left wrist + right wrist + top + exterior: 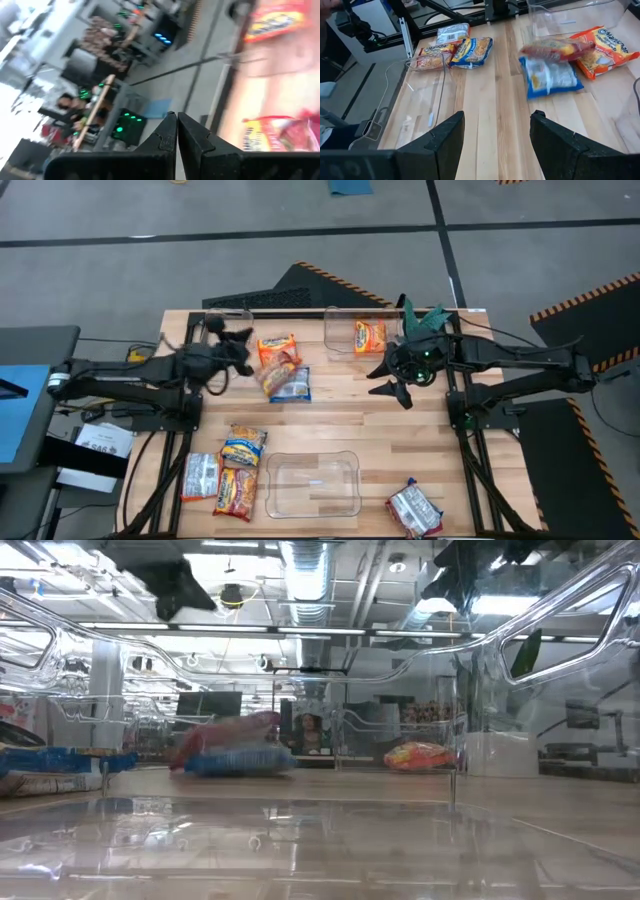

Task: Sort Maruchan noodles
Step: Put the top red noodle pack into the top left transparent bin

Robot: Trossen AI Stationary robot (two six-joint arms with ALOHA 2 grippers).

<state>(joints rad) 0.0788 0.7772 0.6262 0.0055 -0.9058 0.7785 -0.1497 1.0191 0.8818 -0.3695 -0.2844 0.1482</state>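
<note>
Three Maruchan packets lie mid-table: an orange one [278,350], a red-orange one [274,374] lying partly on a blue one [294,386] [550,75]. Another orange packet [370,335] lies inside the far clear bin [340,345]. At the near left lie a blue-and-yellow packet [243,448], a red-and-silver one [200,475] and an orange one [235,492]. A second red-and-silver packet [415,508] sits near the near right corner. My left gripper [240,340] [176,127] is shut on nothing, just left of the middle packets. My right gripper [395,380] [495,140] is open above bare wood, right of them.
An empty clear bin [310,485] stands at the near edge, between the near-left packets and the near-right one. A green plant [425,320] stands by the far bin, close to my right wrist. Bare wood [350,410] lies between the two bins.
</note>
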